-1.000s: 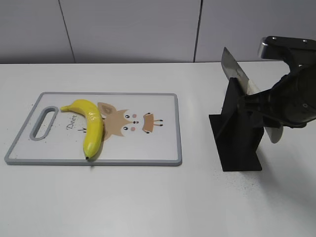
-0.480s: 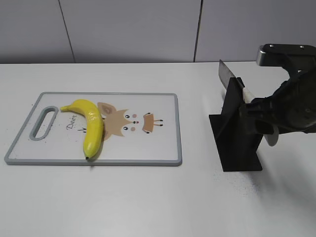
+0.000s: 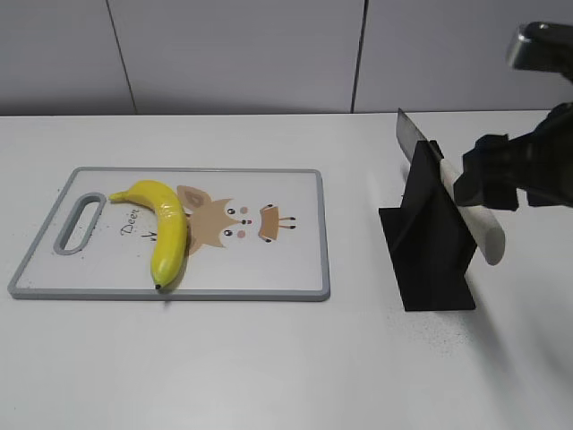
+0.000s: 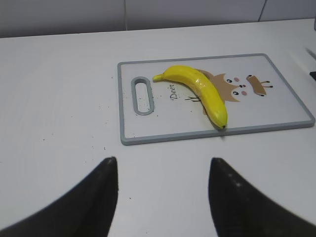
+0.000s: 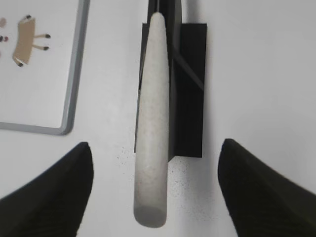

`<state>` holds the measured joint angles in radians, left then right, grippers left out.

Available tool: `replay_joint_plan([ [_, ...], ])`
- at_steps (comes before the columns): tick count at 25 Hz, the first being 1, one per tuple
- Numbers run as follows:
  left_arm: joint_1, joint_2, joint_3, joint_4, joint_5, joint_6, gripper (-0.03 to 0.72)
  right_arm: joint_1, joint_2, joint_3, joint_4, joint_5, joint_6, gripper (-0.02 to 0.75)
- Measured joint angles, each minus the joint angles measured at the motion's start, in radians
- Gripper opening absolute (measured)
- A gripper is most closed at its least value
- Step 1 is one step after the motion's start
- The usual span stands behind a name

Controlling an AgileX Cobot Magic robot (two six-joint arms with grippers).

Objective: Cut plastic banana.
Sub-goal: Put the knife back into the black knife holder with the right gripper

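The plastic banana [image 3: 166, 228] is yellow, curved and whole. It lies on the left part of a white cutting board [image 3: 286, 264] with a deer picture, and also shows in the left wrist view [image 4: 202, 89]. A knife with a pale handle [image 3: 482, 231] stands blade up in a black stand [image 3: 434, 264]. My right gripper [image 3: 492, 184] is open just above and behind the handle [image 5: 154, 113], with a finger on each side and not touching it. My left gripper [image 4: 163, 160] is open and empty over bare table in front of the board [image 4: 276, 111]. It is outside the exterior view.
The black stand [image 5: 190, 98] sits on the white table to the right of the board. A grey panelled wall [image 3: 269, 54] runs along the back edge of the table.
The knife has slid down into the stand. My right gripper has let go of the handle, opened, and pulled up and to the right. The banana and board have not moved.
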<state>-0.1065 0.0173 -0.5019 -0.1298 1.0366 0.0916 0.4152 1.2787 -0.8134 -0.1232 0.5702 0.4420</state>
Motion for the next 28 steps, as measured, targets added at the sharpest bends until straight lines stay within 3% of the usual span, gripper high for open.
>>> replay_joint_plan([
  [10, 0.0, 0.0, 0.0, 0.0, 0.0, 0.0, 0.564, 0.0, -0.291, 0.0, 0.006, 0.068, -0.015, 0.592],
  [15, 0.0, 0.0, 0.0, 0.0, 0.0, 0.0, 0.564, 0.0, -0.383, 0.021, 0.062, 0.167, -0.193, 0.592],
  [21, 0.0, 0.0, 0.0, 0.0, 0.0, 0.0, 0.564, 0.0, -0.519, 0.131, 0.13, 0.184, -0.358, 0.592],
  [28, 0.0, 0.0, 0.0, 0.0, 0.0, 0.0, 0.556, 0.0, -0.71, 0.272, 0.132, 0.213, -0.397, 0.592],
])
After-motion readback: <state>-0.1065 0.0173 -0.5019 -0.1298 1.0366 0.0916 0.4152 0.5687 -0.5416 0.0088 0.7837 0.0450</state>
